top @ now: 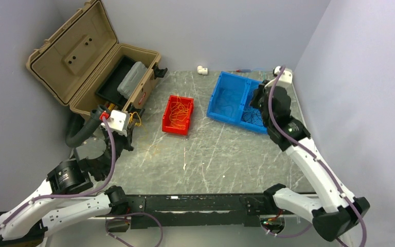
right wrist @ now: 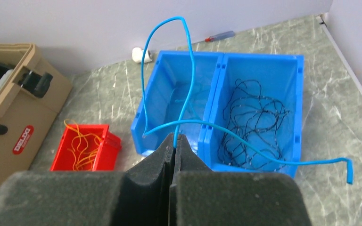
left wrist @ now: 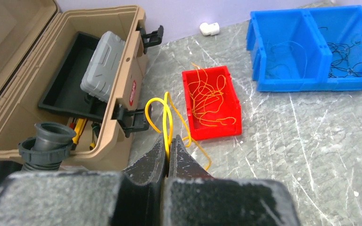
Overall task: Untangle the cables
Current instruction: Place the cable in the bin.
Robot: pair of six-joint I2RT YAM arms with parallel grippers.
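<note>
Near the left edge of the tabletop (top: 221, 154), just in front of the open toolbox (left wrist: 122, 42), a looped yellow cable (left wrist: 169, 115) is held in the left pincer (left wrist: 168, 141), whose jaws are clamped together on it. Over the far right corner, a blue cable (right wrist: 192, 66) is pinched in the same way by the right pincer (right wrist: 174, 139), above the blue bin (right wrist: 259, 59).

Sorting by colour is judged to be the step in hand. Yellow-orange strands (left wrist: 207, 101) are gathered in the red bin (left wrist: 217, 132). Blue strands (top: 230, 100) lie in the blue bin's left compartment and black strands (right wrist: 252, 117) in its right.

Next, the yellow cable is probably to be carried over the red bin and released, and the blue cable lowered into the left compartment. Care is called for with its long free ends, so that none is draped over the black strands or the rim.
</note>
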